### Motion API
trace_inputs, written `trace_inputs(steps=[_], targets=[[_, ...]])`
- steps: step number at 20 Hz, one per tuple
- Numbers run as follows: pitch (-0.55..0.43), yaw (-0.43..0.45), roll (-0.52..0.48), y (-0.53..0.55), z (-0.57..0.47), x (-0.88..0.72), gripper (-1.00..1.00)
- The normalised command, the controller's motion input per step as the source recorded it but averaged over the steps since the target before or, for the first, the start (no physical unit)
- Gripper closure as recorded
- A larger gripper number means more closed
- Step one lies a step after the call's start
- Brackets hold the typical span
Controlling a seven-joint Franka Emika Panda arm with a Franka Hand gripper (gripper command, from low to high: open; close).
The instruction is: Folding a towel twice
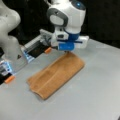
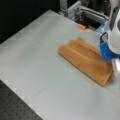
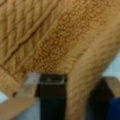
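Observation:
The orange-brown towel (image 1: 56, 75) lies on the grey table (image 1: 95, 95) as a long strip, folded over once, with its layered edges showing in a front view (image 2: 82, 58). My gripper (image 1: 67, 52) is down at the strip's far end, at a front view's right (image 2: 114, 65). In the wrist view a ridge of the towel (image 3: 82, 82) runs down between the two dark fingers (image 3: 52, 97), and the gripper (image 3: 77, 100) is shut on it. That end of the towel curls slightly off the table.
Aluminium rails (image 1: 35, 43) with an orange marker (image 1: 48, 50) stand behind the towel. Another orange marker (image 1: 10, 79) lies by the white robot base (image 1: 10, 42) at the left. A black perforated board (image 2: 15, 105) borders the table's front corner.

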Motion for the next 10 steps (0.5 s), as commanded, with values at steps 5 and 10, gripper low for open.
trace_inputs(steps=[5,10], targets=[[-0.194,-0.163,0.149,0.16,-0.17,-0.13,1.0],[-0.156,-0.169,0.127,0.14,-0.17,-0.11,1.0]])
